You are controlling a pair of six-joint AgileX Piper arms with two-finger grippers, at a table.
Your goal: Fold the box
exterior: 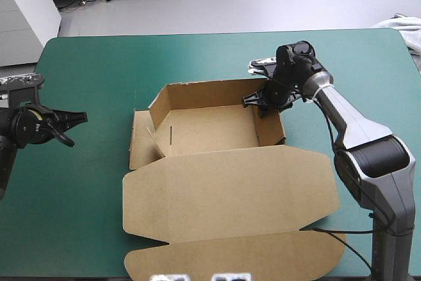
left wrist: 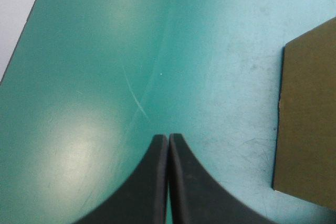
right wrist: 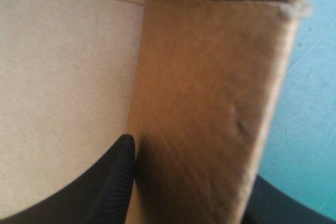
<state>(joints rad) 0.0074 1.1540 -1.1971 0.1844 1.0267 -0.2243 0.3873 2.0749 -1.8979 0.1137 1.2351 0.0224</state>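
The box is an open tray, lid flat nearward; right tool is closing on its right wall, one finger inside; left tool, pressed together, hovers left.

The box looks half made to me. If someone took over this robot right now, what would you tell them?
Left gripper: shut, empty, over the teal-green cover left of the box.
Right gripper: closing on the box's right wall, at its far corner, one finger inside.
Done: far and right walls stand; lid lies flat toward the near edge.
Left to do: the left flap lies outward; raise and tuck it.
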